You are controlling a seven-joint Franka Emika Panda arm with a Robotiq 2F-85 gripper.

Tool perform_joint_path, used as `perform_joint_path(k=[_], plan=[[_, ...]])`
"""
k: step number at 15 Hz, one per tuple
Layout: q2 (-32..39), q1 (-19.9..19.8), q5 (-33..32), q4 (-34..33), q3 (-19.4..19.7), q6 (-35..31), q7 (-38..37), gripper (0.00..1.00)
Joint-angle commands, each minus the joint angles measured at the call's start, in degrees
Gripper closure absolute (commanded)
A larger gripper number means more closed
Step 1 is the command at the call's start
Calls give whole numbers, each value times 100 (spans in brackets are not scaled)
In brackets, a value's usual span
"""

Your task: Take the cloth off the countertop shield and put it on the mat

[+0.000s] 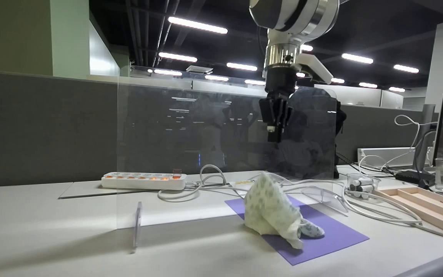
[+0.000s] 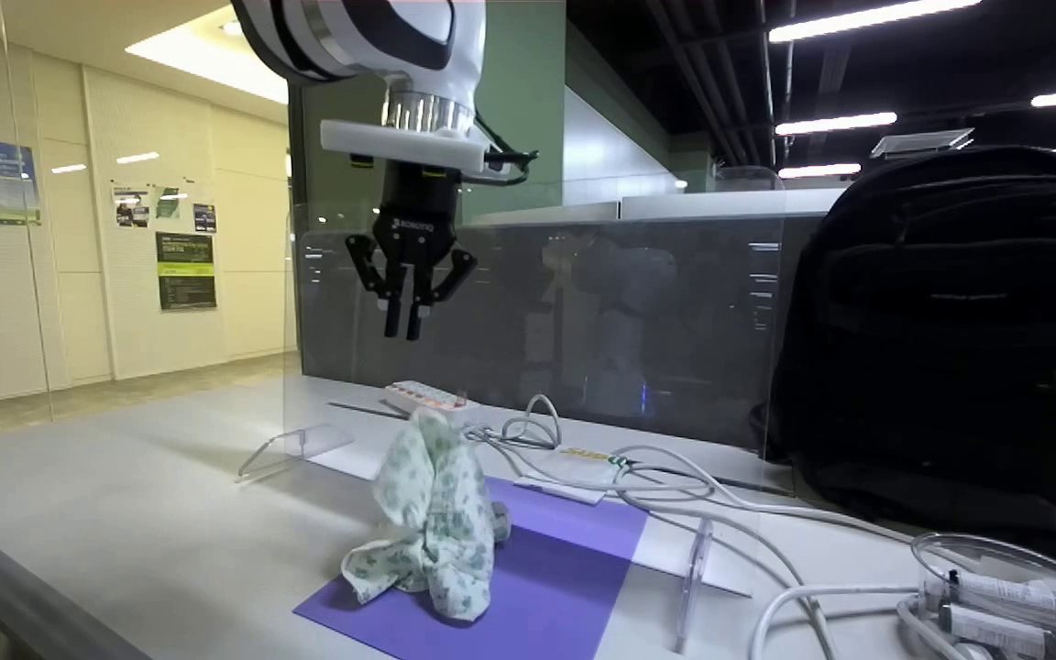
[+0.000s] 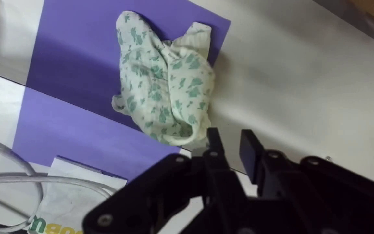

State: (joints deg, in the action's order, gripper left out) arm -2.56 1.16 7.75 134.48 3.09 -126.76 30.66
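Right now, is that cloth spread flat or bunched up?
Bunched up: in both exterior views, the cloth rises to a peak, its folds partly covering the purple mat.

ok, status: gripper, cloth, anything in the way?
Gripper slightly open, empty, hanging clear. Cloth off the shield, crumpled on the mat. Possible obstacle: shield standing upright across the mat.
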Motion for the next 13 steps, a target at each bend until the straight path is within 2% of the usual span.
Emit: perform_joint_path(k=[1,6,8,13], plan=[[30,-78,-26,-157,-50,184,-425,46],[-1,-88,-63,-171,-69,282,-965,12],[-10,-83,-61,-175,-80,314,-1075,2],[-44,-81,-62,-207,-103,469,-1206,0]])
